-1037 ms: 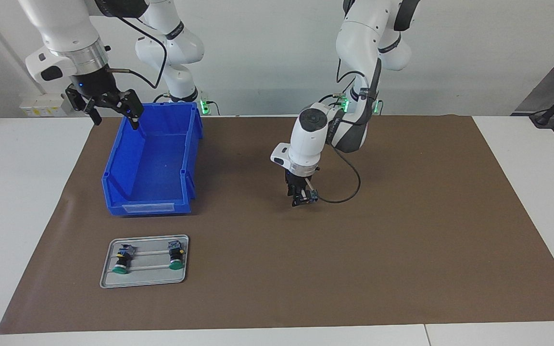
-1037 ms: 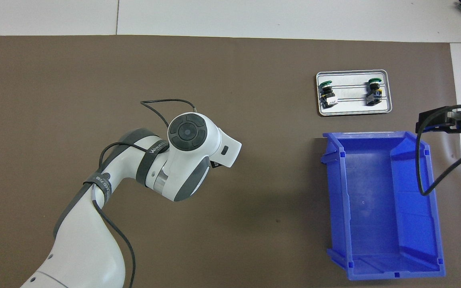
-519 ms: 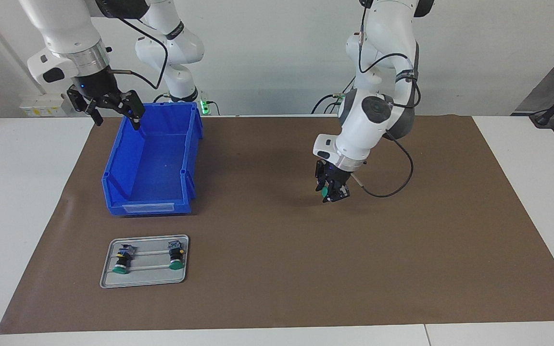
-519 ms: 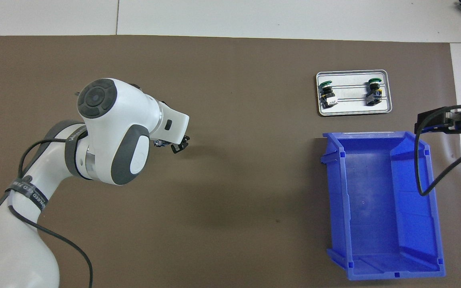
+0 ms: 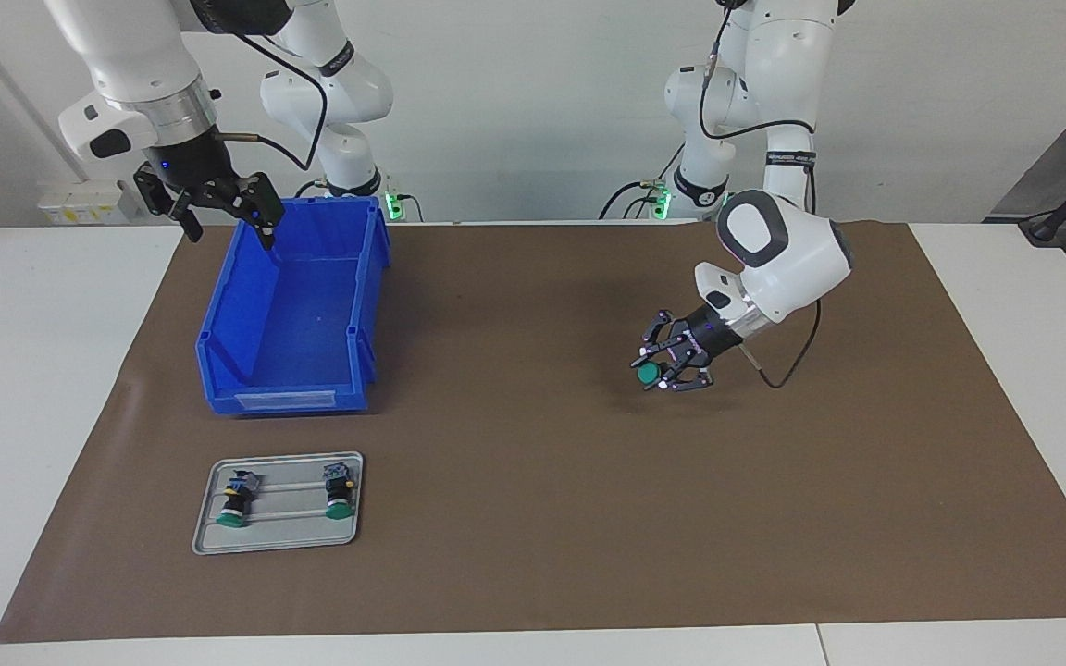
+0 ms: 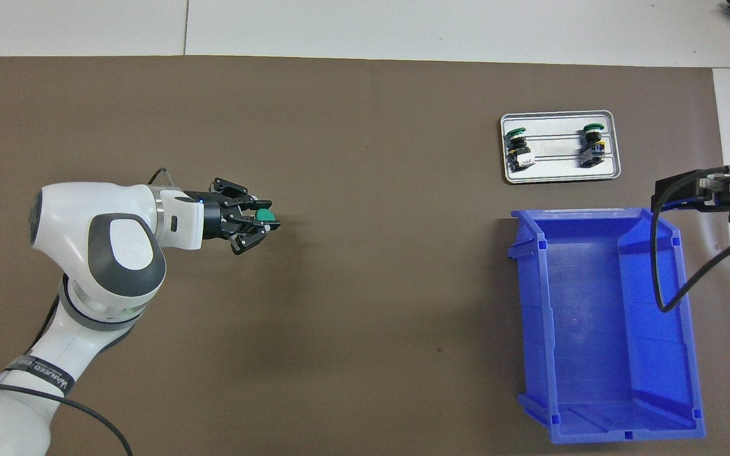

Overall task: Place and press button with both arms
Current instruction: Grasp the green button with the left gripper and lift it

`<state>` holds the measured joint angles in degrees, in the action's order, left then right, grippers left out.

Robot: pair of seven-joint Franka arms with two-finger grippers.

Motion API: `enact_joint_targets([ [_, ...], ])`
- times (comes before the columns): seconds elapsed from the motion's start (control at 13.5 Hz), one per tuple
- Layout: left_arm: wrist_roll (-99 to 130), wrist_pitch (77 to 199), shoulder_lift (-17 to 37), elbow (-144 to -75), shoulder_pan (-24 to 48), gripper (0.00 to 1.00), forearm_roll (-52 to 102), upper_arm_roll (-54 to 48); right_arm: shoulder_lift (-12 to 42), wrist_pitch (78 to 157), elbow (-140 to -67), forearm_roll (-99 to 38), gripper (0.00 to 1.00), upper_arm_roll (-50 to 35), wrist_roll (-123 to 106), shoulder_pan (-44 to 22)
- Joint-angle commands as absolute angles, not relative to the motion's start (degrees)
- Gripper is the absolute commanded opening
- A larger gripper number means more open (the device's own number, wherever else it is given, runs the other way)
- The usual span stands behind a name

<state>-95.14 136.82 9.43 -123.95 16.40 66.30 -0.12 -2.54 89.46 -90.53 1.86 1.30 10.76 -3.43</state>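
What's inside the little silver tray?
Two green-capped buttons lie in the silver tray, side by side and apart, on two thin rails. What's under them is hidden. A third button is in the left gripper, above the mat.

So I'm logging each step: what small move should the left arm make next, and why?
Probably lower the button to the mat and set it down. The left hand grips it above the mat, green cap pointing sideways, while the right hand waits open over the blue bin.
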Motion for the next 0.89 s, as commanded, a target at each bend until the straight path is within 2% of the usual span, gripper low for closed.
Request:
enact_joint_targets([
  [0.0, -104.56, 140.27, 5.36, -129.72, 17.66, 0.00, 80.10, -0.61, -2.55, 88.42, -89.91, 0.53, 1.00, 1.23, 9.84, -3.08],
  [0.22, -117.01, 139.40, 5.89, -131.13, 19.77, 0.00, 98.10, -0.62, -2.64, 88.42, -89.91, 0.53, 1.00, 1.23, 9.76, -3.08],
  [0.37, -127.39, 133.80, 6.76, -133.14, 20.57, 0.00, 108.67, -0.53, -2.64, 88.42, -89.91, 0.53, 1.00, 1.23, 9.76, -3.08],
  [0.81, -140.87, 122.20, 8.69, -138.16, 20.74, 0.00, 118.56, -0.53, -2.55, 88.42, -89.91, 0.53, 1.00, 1.23, 9.76, -3.08],
])
